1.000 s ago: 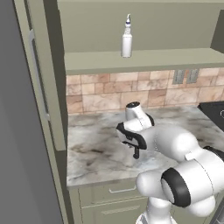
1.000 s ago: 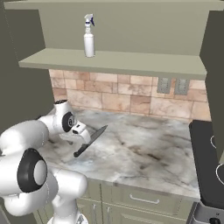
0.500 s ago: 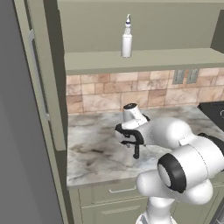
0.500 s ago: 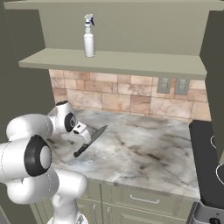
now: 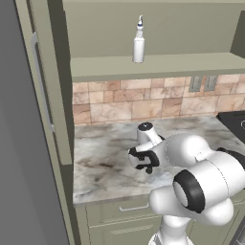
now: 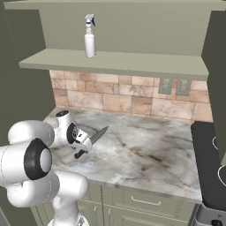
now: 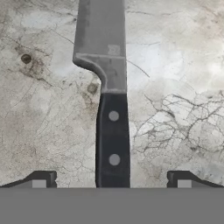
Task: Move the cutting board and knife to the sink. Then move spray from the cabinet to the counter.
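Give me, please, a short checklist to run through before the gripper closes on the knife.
1. Jaws open: ok. The gripper has its fingertips spread wide apart.
2. Handle between the fingertips: ok. In the hand view the knife has its black handle running down the middle, with a gap on each side.
3. Knife lying flat on the counter: ok, nothing lies on or against it.
4. Fingers low enough to grip the handle: cannot tell; the height above the counter is not clear.
5. Spray bottle upright on the cabinet shelf for the later step: ok.
6. Cutting board and sink located: cannot tell.
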